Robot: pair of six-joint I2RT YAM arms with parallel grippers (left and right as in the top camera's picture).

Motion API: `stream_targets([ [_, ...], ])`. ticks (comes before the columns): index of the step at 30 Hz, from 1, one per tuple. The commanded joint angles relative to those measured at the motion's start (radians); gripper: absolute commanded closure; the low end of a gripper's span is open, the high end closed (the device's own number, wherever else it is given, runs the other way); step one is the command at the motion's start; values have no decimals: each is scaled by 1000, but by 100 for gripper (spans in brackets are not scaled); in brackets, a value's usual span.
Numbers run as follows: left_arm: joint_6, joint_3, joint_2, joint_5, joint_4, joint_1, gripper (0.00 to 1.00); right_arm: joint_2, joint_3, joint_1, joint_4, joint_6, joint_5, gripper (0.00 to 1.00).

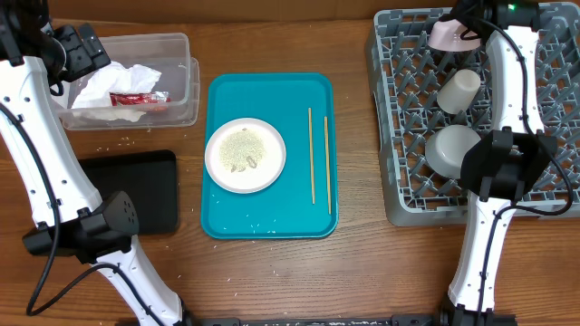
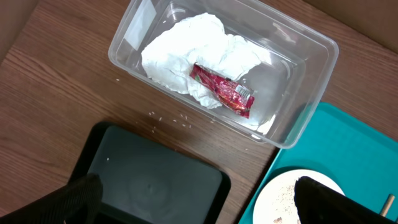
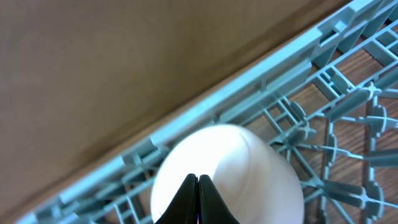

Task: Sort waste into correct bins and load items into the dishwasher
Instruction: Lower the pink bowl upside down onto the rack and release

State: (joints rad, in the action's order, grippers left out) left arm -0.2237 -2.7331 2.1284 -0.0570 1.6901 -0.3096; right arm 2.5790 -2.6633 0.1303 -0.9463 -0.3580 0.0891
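hanging over the left side of the table, the left pincer (image 2: 198, 183) is seen with its jaws spread as wide as they go, and nothing is held between them. directly beneath it, between its two dark fingers, the black tray (image 2: 155, 186) is found lying flat on the wood. just beyond its tips the clear tub (image 2: 323, 50) is placed, and inside it the crumpled napkin (image 2: 186, 50) is seen with the red wrapper (image 2: 222, 91) laid across it. a few loose rice grains (image 2: 168, 117) are scattered on the table between tub and tray. beside its right finger the white plate (image 2: 273, 199) is caught, resting on the teal tray (image 2: 348, 143). from overhead, food scraps (image 1: 243, 152) are shown on that plate, and the two chopsticks (image 1: 311, 154) are laid parallel on the same tray, on the side of the plate farther from this pincer. the right pincer (image 3: 198, 179) is found at the far corner of the grey dish rack (image 3: 261, 81), its jaws pressed fully together with nothing seen between them. right under its tips a white dish (image 3: 249, 168) is seen inside the rack, against the rim. back from this pincer, toward its arm's base, the white cup (image 1: 459, 91) and the grey bowl (image 1: 451, 147) are set among the pegs.
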Motion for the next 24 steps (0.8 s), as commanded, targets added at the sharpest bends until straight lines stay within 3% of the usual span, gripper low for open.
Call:
stream_targets([
  [1,22,2,-8,-5,-1,-4,0,19,-5,1,-35,78,-8,96],
  [14,22,2,-8,-5,0,-4,0,-20,-3,5,-121,57,47,96],
  [24,22,2,-8,-5,-1,-4,0,-60,2,0,74,44,-69,96],
])
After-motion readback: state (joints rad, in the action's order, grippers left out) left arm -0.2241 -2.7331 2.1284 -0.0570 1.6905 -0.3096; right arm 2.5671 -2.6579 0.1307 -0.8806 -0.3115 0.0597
